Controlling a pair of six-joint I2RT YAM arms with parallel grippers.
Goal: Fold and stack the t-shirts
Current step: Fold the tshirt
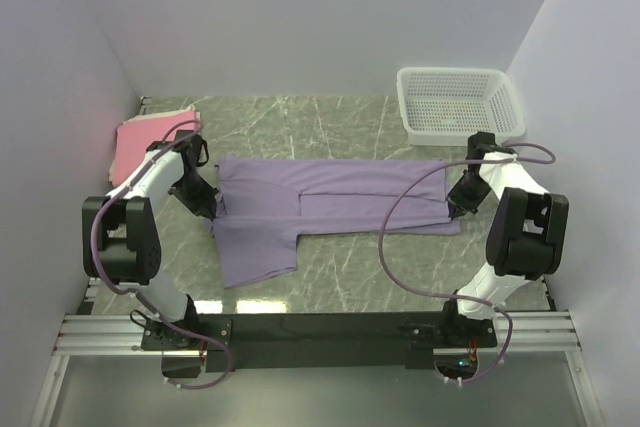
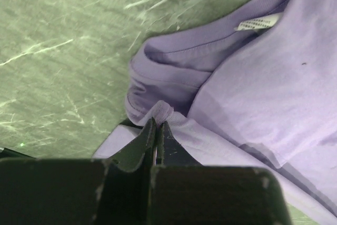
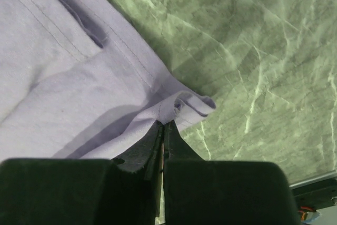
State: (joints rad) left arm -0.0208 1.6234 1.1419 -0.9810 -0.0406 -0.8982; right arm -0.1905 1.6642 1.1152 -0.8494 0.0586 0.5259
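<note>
Nothing here can be read. The only label is a small white tag (image 2: 258, 23) sewn just inside the collar (image 2: 202, 51) of the lavender t-shirt (image 2: 274, 93); its grey print is too fine to make out.

Open tabletop (image 1: 330, 122) behind the lavender t-shirt (image 1: 340, 209) ends at the basket (image 1: 455, 107) (far right) and pink t-shirt (image 1: 145, 137).

Left end effector (image 2: 157, 128), jaws closed on a bunched edge of the lavender t-shirt (image 2: 263, 77)

Left arm (image 1: 158, 175), right arm (image 1: 503, 179) low, forward; left fingers (image 2: 140, 148), right fingers (image 3: 177, 147) seemingly tight together.
</note>
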